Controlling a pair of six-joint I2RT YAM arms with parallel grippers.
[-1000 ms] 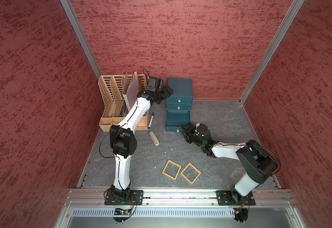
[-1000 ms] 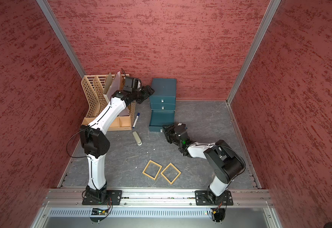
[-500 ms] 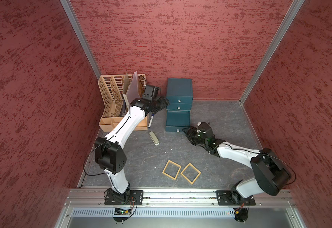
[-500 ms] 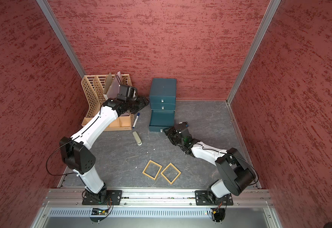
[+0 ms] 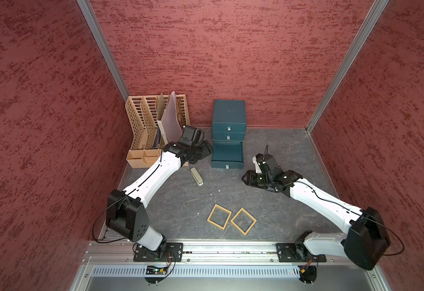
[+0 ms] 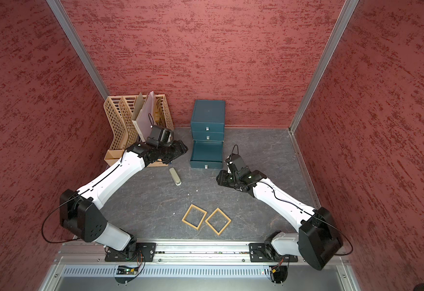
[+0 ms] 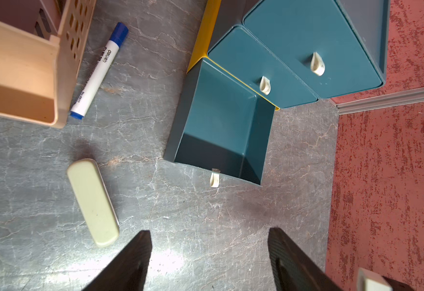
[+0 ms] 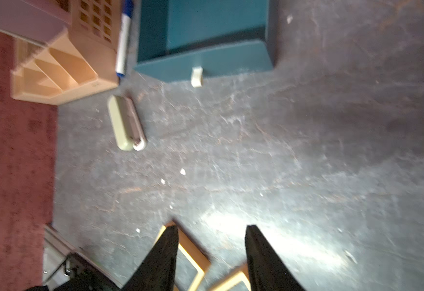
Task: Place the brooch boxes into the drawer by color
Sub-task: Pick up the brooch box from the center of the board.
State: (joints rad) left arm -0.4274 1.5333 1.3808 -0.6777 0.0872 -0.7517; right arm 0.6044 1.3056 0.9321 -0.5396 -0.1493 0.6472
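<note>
Okay, chest (image 5: pixel 228 112): teal, upper centre of both top views, against the back wall; top two drawers shut.
Drawer (image 5: pixel 227 151): the bottom one, pulled right out over the counter (image 5: pixel 180 199).
Tan box (image 5: pixel 219 216): flat on the counter, lower centre, well apart from the chest.
Second tan box (image 5: pixel 243 221): just beside it, on its right.
Left hand (image 7: pixel 208 230): fingers spread wide, nothing between them; centre-left in both top views, just left of the drawer.
Right hand (image 8: pixel 211 226): fingers apart too, gripping nothing; centre-right, near the drawer's front corner, up-frame of the boxes.
Block (image 5: pixel 196 176): grey-green, lying on the counter between left hand and boxes.
</note>
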